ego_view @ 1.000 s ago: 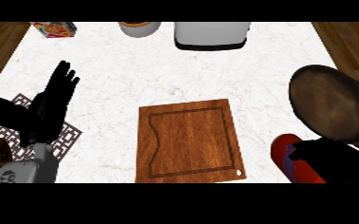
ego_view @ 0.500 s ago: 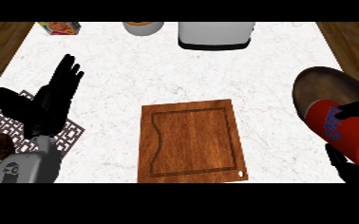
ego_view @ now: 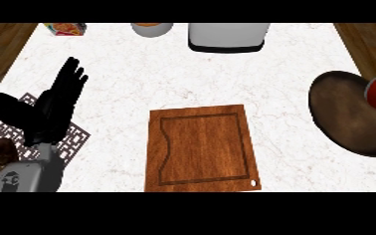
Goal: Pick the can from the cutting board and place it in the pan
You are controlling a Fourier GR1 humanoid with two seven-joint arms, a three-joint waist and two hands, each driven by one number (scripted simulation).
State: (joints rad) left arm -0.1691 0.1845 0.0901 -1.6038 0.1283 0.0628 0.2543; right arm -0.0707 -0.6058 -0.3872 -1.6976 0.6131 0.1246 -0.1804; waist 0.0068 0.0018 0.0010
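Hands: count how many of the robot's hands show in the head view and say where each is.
1. The left hand rests open, fingers up, near the view's left edge, over the counter. The right hand does not show; it may lie beyond the right edge.

no readable text anywhere, colourful box (ego_view: 67, 28) at the counter's far left corner, its print too blurred to read
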